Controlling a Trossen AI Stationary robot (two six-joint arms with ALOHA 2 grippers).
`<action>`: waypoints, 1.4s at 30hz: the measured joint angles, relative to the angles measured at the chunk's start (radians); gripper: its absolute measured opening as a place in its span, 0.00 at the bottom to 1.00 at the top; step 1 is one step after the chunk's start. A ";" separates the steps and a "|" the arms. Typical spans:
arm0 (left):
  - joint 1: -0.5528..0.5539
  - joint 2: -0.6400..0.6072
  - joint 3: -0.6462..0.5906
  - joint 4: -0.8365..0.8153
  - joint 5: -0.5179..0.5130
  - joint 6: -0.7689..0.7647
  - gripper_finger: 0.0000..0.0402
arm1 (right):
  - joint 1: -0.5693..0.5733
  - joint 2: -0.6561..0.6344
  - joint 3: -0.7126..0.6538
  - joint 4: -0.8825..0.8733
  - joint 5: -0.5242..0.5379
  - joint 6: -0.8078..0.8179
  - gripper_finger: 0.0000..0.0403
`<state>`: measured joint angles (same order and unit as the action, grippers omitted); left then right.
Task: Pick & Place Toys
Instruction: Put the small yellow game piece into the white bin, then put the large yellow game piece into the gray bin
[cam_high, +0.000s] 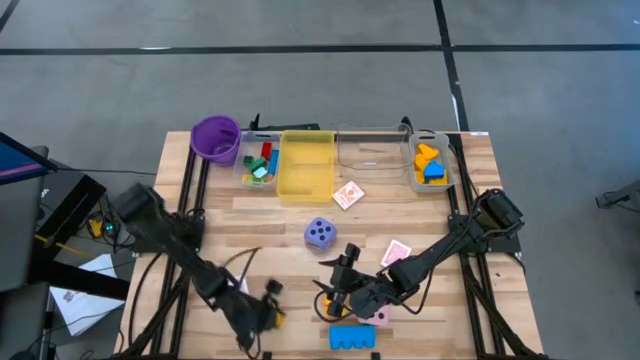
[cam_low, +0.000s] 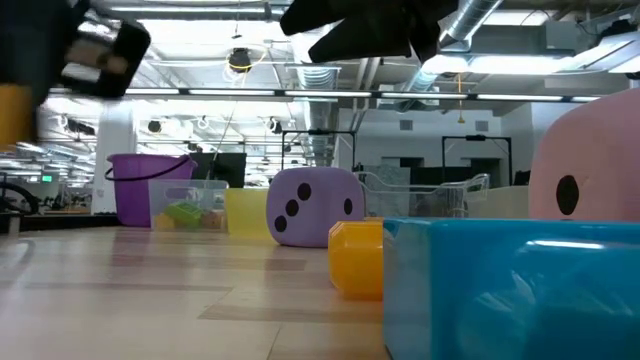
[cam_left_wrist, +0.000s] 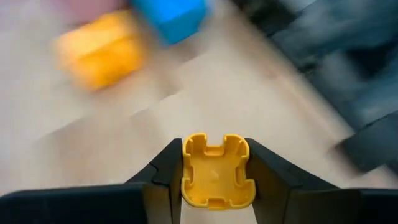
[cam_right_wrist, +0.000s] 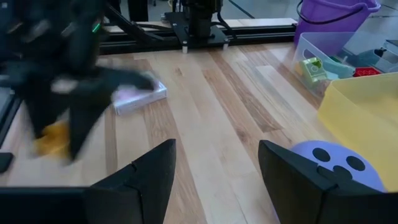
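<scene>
Overhead view slanting down, low view level across table, both sharing purple die (cam_high: 320, 234).

Bare tabletop (cam_high: 270, 235) left of purple die (cam_high: 320, 234).

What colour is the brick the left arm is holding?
Yellow brick, clearest in the left wrist view.

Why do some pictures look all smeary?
Left wrist view: the small yellow plastic brick in the left gripper is sharp, the table behind is streaked. Right wrist view: the left arm is smeared, the purple foam die clear. Low view: ceiling lights glare.
</scene>
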<state>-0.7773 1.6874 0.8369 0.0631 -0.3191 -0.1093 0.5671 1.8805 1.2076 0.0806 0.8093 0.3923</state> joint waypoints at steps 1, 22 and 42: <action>0.000 -0.047 -0.001 -0.073 -0.063 0.000 0.28 | 0.000 0.000 0.000 0.008 0.000 0.000 0.55; 0.616 -0.669 0.000 -0.700 -0.628 -0.288 0.29 | -0.006 0.000 0.000 0.037 0.000 0.000 0.55; 1.067 -0.530 0.001 -0.657 -0.235 -0.212 0.61 | -0.006 0.000 0.000 0.035 0.000 0.000 0.55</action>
<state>0.2897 1.1578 0.8375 -0.5940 -0.5539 -0.3217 0.5606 1.8805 1.2079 0.1155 0.8093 0.3923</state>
